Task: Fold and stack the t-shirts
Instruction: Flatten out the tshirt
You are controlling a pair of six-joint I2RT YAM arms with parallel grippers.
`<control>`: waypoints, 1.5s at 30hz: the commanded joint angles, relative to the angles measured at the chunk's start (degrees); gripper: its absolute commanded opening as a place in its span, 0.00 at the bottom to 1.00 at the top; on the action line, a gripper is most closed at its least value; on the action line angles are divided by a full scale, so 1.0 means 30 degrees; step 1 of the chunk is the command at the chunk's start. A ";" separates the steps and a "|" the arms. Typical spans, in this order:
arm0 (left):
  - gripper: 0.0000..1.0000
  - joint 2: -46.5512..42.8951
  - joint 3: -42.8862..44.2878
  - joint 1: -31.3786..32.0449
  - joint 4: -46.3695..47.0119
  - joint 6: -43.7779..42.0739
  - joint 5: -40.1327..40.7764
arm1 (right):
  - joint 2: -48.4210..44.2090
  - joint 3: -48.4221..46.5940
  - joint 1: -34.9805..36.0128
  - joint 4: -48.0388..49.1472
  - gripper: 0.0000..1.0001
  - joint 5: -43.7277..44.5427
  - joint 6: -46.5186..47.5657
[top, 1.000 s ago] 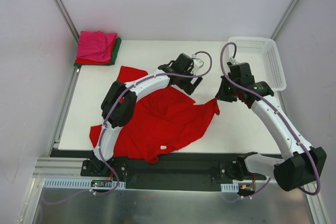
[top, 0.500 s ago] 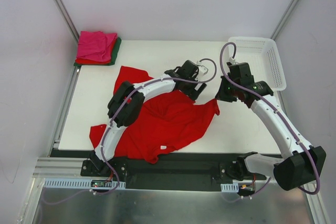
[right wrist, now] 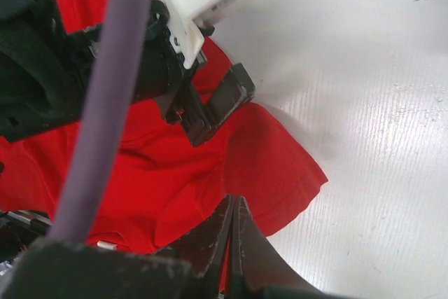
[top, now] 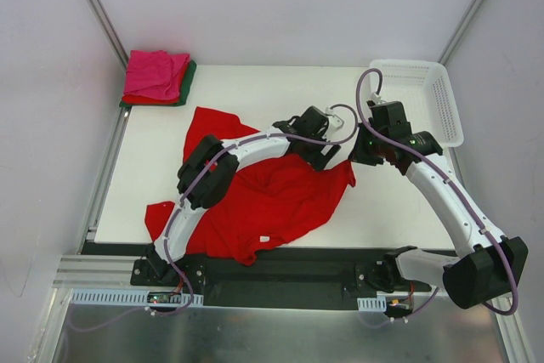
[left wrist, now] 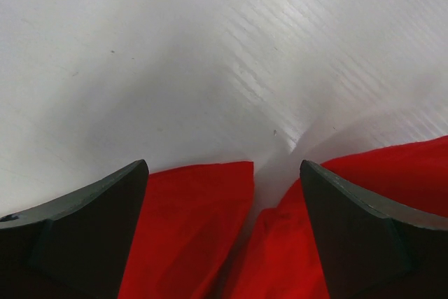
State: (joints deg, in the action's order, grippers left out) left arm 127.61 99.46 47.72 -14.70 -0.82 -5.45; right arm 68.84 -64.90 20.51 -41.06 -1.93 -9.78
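left arm point(top: 246, 147) across red t-shirt point(top: 274, 203)

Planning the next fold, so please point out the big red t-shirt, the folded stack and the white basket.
red t-shirt point(top: 263, 201), top view, on its crumpled middle.
folded stack point(top: 155, 76), top view, on the pink top layer.
white basket point(top: 450, 112), top view, on its right wall.

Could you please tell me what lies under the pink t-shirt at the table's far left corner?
A folded red t-shirt peeks out beneath the pink t-shirt, with a dark green t-shirt lowest, on the table. Their middles are covered, so any further layers cannot be seen.
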 commanded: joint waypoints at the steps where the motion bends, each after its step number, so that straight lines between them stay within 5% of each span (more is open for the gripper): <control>1: 0.90 0.0119 -0.0428 0.0380 0.0593 -0.0077 0.0645 | -0.0417 -0.0455 0.0047 -0.0259 0.01 0.0088 0.0213; 21: 0.86 0.0793 -0.1044 0.0469 0.0681 -0.0635 0.3194 | -0.0563 -0.0426 0.0047 -0.0259 0.01 -0.0059 0.0126; 29: 0.65 0.0822 -0.1043 0.0469 0.0681 -0.0781 0.3546 | -0.0475 -0.0426 0.0047 -0.0260 0.01 0.0000 0.0155; 45: 0.68 -0.1315 -0.2916 0.0586 0.0564 -0.1016 0.4102 | -0.0504 -0.0250 0.0047 -0.0142 0.01 -0.0146 0.0067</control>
State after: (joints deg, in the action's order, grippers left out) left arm 126.89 93.97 48.82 -9.02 -2.44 4.56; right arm 68.84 -64.90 20.51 -41.06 -2.17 -9.78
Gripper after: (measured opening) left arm 0.668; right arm 0.015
